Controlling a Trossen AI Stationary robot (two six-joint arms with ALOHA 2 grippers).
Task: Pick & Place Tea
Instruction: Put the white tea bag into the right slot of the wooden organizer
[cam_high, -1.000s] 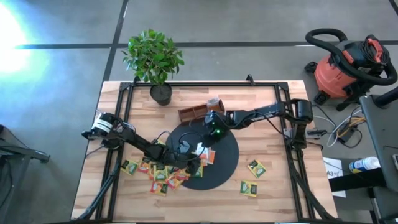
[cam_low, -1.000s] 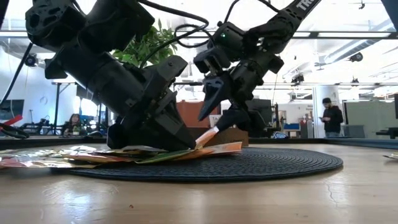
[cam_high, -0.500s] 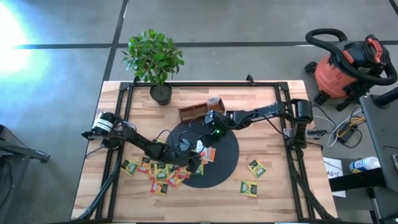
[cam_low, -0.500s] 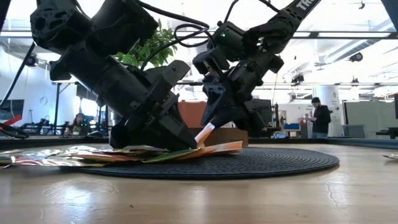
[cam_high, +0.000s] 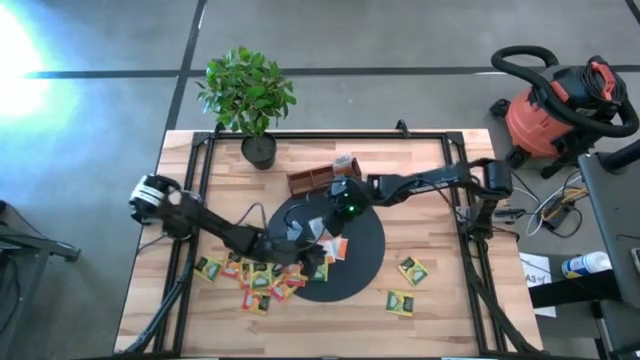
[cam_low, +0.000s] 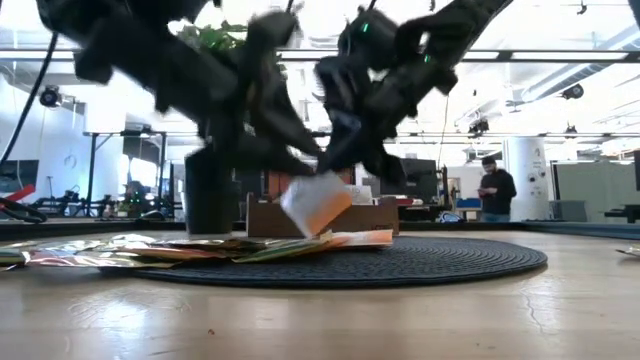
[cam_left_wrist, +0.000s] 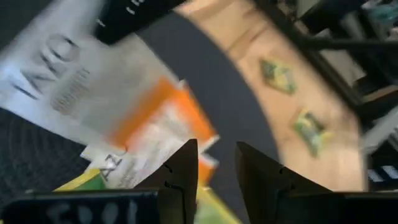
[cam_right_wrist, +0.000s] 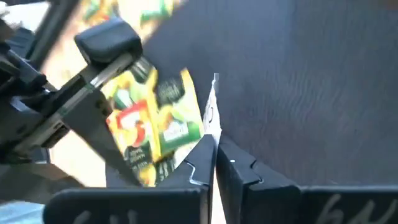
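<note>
Right hand (cam_high: 322, 226), fingers closed on a white-and-orange sachet (cam_low: 316, 204), holds it just above the black disc (cam_high: 365, 262); remaining sachets (cam_high: 262, 280) lie at the disc's left edge and on the surface (cam_high: 430, 310). Left hand (cam_high: 300, 243) hovers beside it, fingers (cam_left_wrist: 180, 180) parted and empty. Only the low view shows the sachet clear of the disc.

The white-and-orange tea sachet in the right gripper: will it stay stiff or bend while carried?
The white-and-orange tea sachet looks thin and flat, so it probably flexes and weighs little. The right gripper pinches only its edge, and it hangs tilted over the black mat, so it may swing or slip.
</note>
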